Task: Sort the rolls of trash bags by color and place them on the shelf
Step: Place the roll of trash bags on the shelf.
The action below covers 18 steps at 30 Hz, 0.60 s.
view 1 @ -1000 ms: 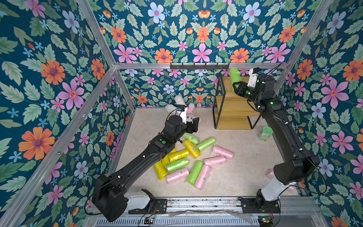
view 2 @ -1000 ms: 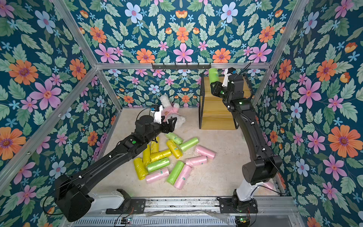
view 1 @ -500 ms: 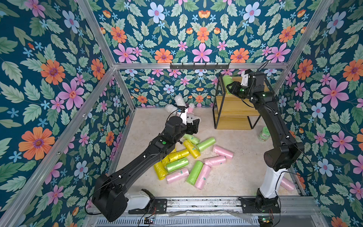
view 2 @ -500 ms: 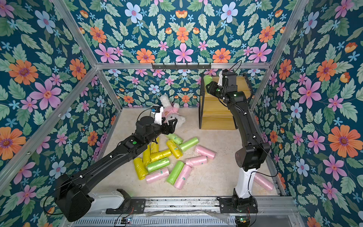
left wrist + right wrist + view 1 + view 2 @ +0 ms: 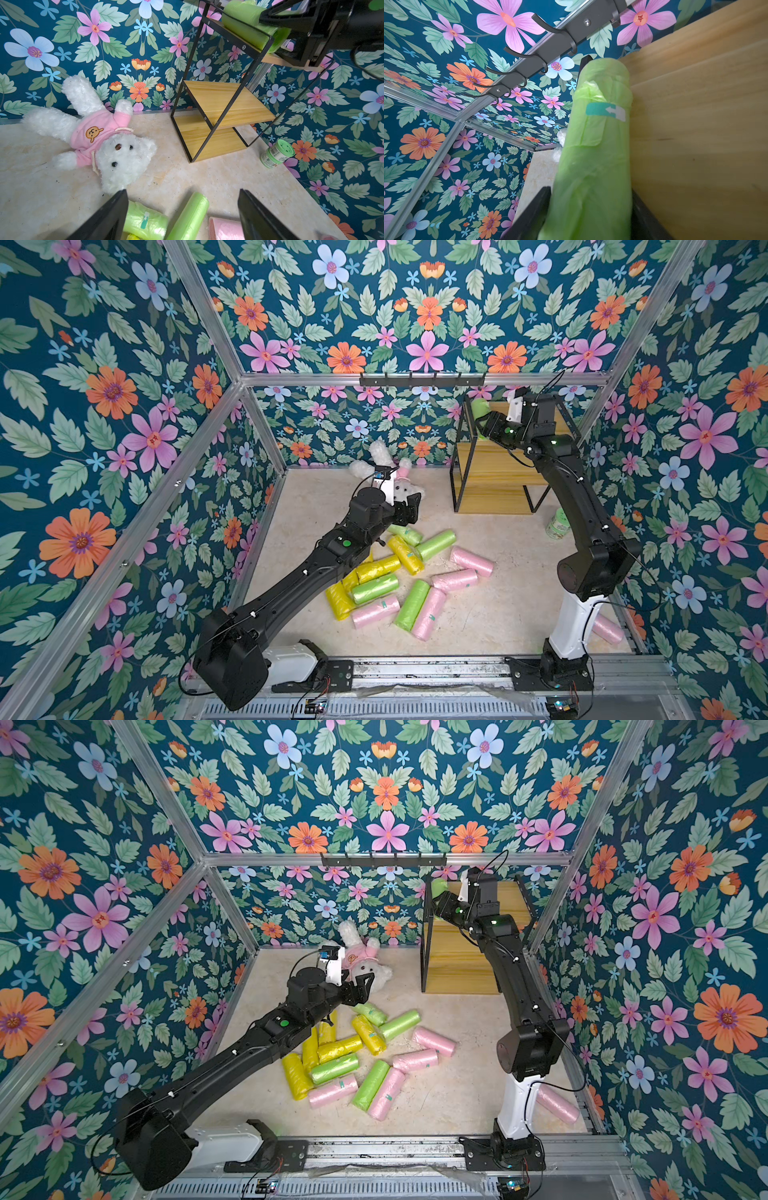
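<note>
A lime green roll (image 5: 596,128) lies along the left edge of the shelf's (image 5: 490,472) top board, seen in both top views (image 5: 480,408) (image 5: 438,886). My right gripper (image 5: 590,191) has a finger against each side of that roll, with no gap showing. Several green, yellow and pink rolls (image 5: 395,572) lie in a heap on the floor. My left gripper (image 5: 182,193) hovers open and holds nothing, above the heap's far end, over a long green roll (image 5: 187,218), a short green one (image 5: 145,220) and a pink one (image 5: 224,228). The shelf's two lower boards (image 5: 218,99) are bare.
A white plush bear in a pink shirt (image 5: 399,485) lies at the back wall, just past my left gripper. A small pale-green jar (image 5: 559,522) stands right of the shelf. A black hook rail (image 5: 419,379) hangs above. One pink roll (image 5: 606,628) lies behind the right arm's base.
The right arm has swung left and lowered the green roll from upright above the shelf down onto the top board's left edge. The left arm has hardly moved.
</note>
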Available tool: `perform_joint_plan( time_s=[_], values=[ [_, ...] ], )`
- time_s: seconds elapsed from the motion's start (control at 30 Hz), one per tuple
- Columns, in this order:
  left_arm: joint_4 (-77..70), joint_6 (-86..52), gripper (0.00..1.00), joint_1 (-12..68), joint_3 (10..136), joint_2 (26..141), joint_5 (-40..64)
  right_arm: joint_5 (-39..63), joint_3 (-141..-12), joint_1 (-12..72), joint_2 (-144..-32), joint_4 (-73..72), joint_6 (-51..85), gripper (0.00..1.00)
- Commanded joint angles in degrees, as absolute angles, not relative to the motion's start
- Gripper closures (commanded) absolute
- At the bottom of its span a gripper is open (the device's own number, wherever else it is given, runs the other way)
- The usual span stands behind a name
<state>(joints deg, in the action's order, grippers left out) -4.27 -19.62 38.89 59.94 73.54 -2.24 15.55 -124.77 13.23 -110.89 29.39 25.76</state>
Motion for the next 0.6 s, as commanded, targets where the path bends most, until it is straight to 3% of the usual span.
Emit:
perform_joint_plan(
  time_s=[0.0,0.33,0.57],
  values=[
    [-5.7,-19.6,0.12,38.9,59.7,73.2,-3.1,13.4,-125.1,13.3,-111.0,29.6,24.6,0.33],
    [-4.2,-19.7,0.11,38.9,56.9,74.3,-2.3,6.1,-125.7,13.2,-107.1,29.7,20.7,0.11],
    [-2.4,-18.9,0.12,39.0,53.8,77.6,1.8,1.9,-122.5,13.2,-101.9,30.4,16.5,0.07]
  ],
)
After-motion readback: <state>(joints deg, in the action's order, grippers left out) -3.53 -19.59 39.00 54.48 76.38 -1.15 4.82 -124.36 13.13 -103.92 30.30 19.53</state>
